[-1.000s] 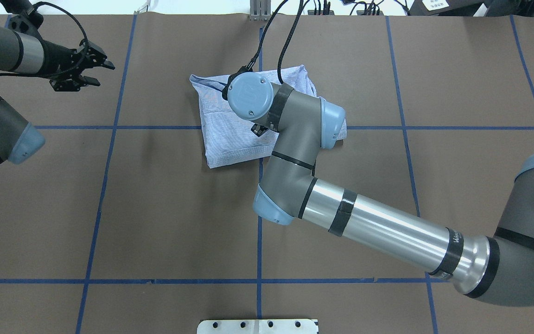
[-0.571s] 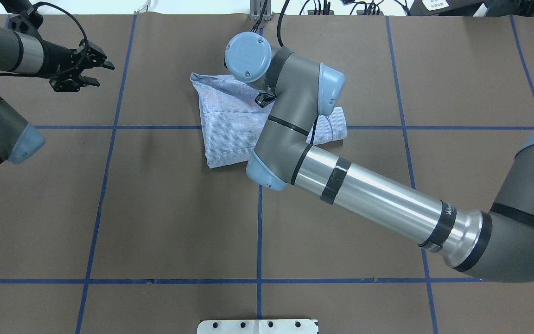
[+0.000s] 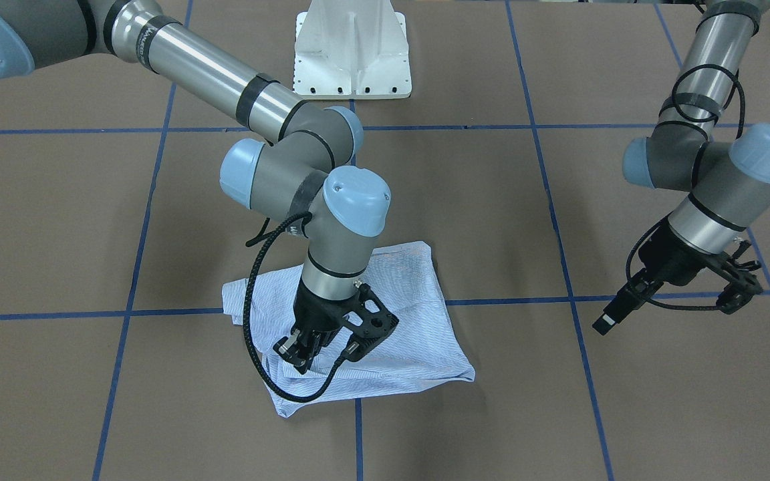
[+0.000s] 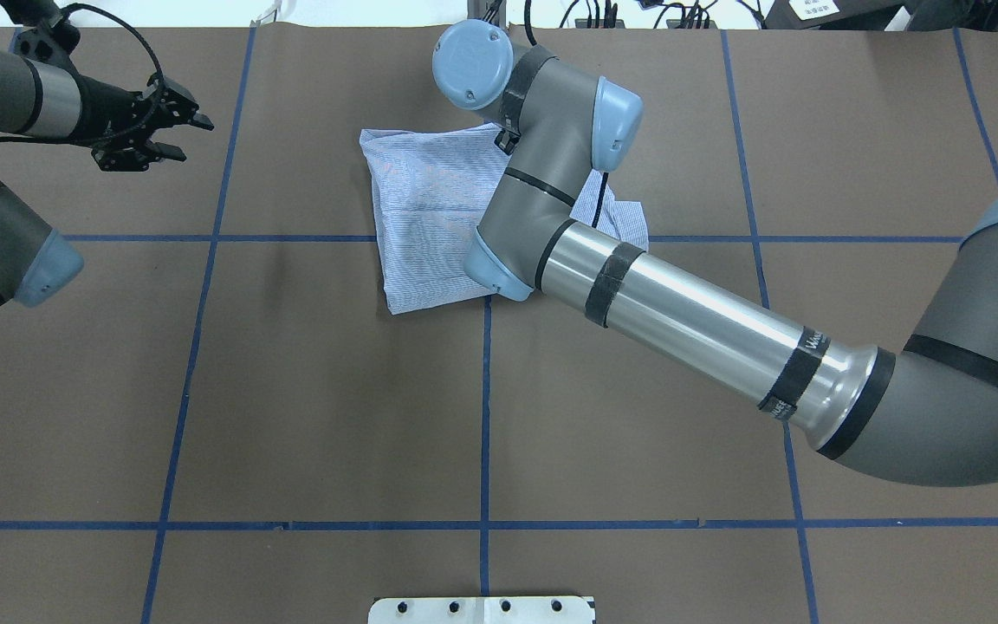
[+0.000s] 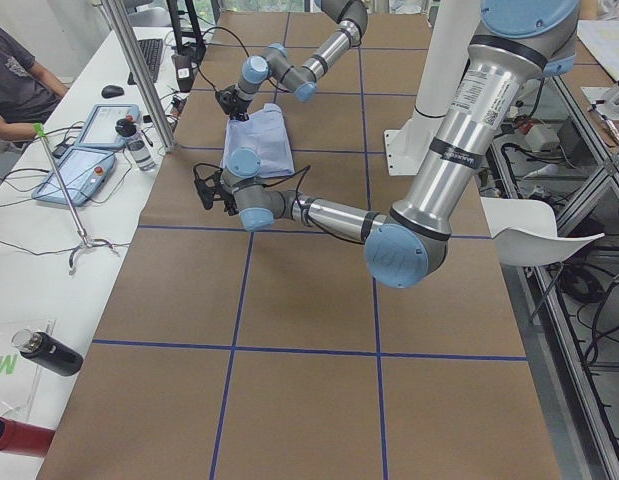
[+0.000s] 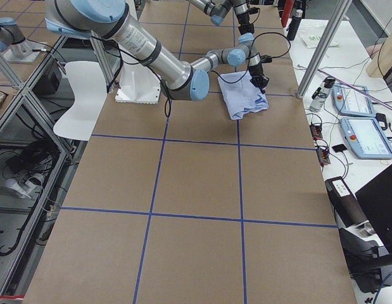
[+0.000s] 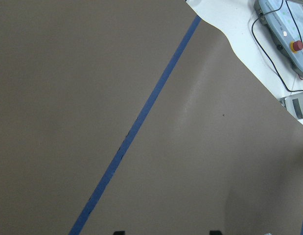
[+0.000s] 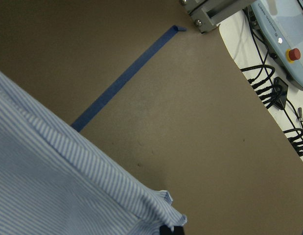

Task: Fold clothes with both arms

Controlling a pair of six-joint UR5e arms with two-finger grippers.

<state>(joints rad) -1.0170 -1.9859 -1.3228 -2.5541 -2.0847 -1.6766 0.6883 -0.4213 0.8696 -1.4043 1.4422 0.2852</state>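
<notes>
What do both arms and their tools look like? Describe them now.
Right arm and left arm: silver-grey tubes, light blue joint caps, black bands, white lettering on one right-arm band. Right tool and left tool: black, two-finger, with looping black cables.

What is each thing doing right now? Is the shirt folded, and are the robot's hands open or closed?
shirt: only partly folded, mostly flat, lying on the table.
left gripper: open, empty, above the table, away from the shirt.
right gripper: down at the shirt's edge; shut on the cloth.
</notes>
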